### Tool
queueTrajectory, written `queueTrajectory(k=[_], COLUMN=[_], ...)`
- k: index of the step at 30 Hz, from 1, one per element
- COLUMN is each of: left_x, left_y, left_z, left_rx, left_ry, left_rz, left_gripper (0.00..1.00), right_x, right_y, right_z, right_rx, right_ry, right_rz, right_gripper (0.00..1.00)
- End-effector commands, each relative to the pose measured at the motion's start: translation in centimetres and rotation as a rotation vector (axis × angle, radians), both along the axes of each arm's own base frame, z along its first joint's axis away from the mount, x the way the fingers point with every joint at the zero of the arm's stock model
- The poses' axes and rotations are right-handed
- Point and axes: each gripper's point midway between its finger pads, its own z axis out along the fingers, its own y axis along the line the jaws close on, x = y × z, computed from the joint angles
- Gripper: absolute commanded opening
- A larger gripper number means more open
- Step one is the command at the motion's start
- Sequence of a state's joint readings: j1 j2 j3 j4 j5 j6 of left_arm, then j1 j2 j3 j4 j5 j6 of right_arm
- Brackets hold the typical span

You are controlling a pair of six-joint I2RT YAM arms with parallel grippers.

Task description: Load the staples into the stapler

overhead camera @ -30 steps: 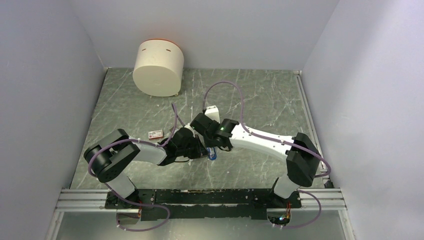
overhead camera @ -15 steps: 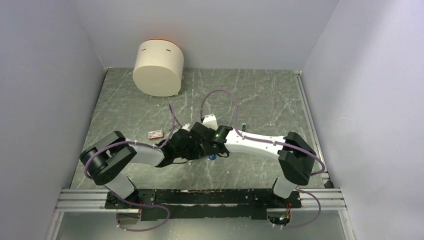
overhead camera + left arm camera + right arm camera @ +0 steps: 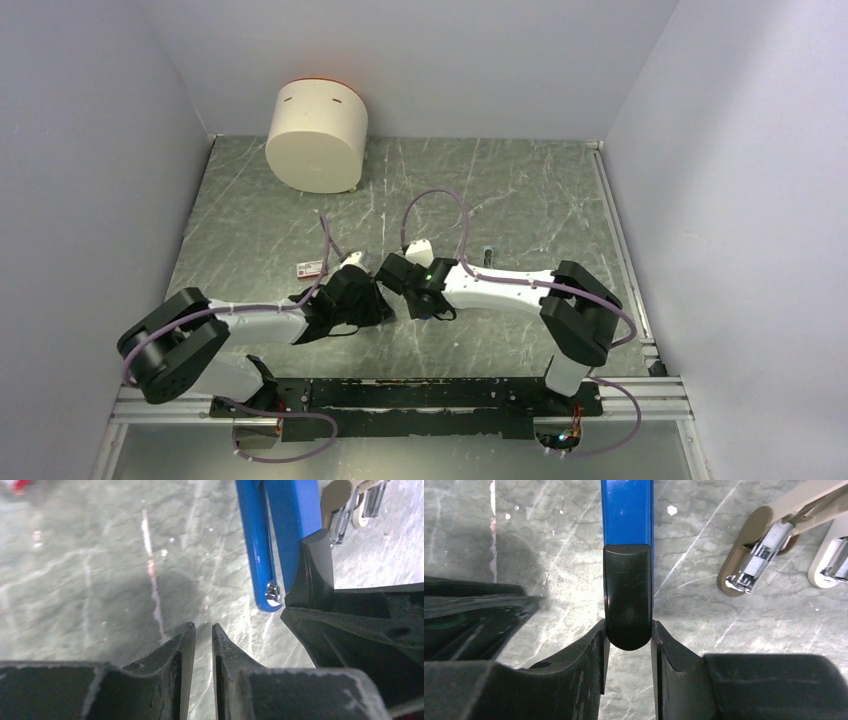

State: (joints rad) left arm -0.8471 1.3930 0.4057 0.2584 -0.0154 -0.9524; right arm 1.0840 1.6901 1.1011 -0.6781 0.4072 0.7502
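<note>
My left arm (image 3: 255, 322) has swung back leftward, its fingers (image 3: 170, 655) parting slightly and drawing away from the stapler (image 3: 295, 520).

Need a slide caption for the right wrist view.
Right gripper clamps the stapler by its black end; two tan oblong pieces lie on the table beside it.

The stapler (image 3: 626, 525) lies on the table (image 3: 520, 200). The staples box (image 3: 311, 268) lies to its left, two oblong pieces (image 3: 751, 560) just beside it, and a drum (image 3: 316, 135) well behind it.

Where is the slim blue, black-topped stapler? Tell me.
Right wrist view, centre: the stapler is clamped between the jaws of the right gripper, tan oblong pieces lying at picture right.
</note>
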Motion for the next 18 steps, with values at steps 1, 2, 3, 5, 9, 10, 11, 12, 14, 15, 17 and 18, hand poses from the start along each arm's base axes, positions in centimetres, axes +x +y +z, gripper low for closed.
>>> queueTrajectory(k=[1,2,3,5,9,10,11,12,14,15,17,18], left_x=[-0.1,-0.1,-0.1,0.0,0.2,0.4,0.5,0.6,0.8,0.9,1.2,1.2], left_y=[3.5,3.7,3.9,4.2,4.4,4.5,4.6,4.7,5.0,5.1,5.3,5.6], left_z=[-1.1,-1.0,-0.8,-0.4,0.4,0.7,0.9,1.2,1.7,2.0,2.5,2.7], left_rx=[0.127,0.128,0.127,0.127,0.119,0.119,0.120,0.122,0.128,0.132,0.140,0.147], left_ry=[-0.012,-0.016,-0.021,-0.029,-0.054,-0.060,-0.068,-0.076,-0.092,-0.100,-0.117,-0.124], left_rz=[0.071,0.078,0.086,0.100,0.117,0.122,0.128,0.133,0.143,0.145,0.156,0.161], left_gripper=[0.26,0.26,0.26,0.26,0.26,0.26,0.27,0.27,0.27,0.26,0.26,0.26], right_x=[-1.1,-1.3,-1.5,-1.6,-0.4,0.0,0.3,0.6,1.1,1.3,1.5,1.6], right_y=[0.1,0.1,0.0,0.1,0.8,1.0,1.0,1.2,1.2,1.3,1.4,1.4], right_z=[-2.7,-3.1,-3.4,-3.5,-1.6,-1.1,-0.6,-0.1,0.6,0.9,1.3,1.5], right_rx=[-0.018,-0.024,-0.029,-0.032,-0.007,0.003,0.009,0.018,0.025,0.027,0.031,0.032], right_ry=[0.072,0.089,0.101,0.108,0.059,0.046,0.037,0.025,0.007,0.001,-0.006,-0.009], right_rz=[0.000,0.000,-0.002,-0.005,-0.014,-0.014,-0.019,-0.023,-0.027,-0.028,-0.025,-0.025], right_gripper=[0.18,0.17,0.18,0.18,0.19,0.19,0.20,0.22,0.25,0.26,0.29,0.31])
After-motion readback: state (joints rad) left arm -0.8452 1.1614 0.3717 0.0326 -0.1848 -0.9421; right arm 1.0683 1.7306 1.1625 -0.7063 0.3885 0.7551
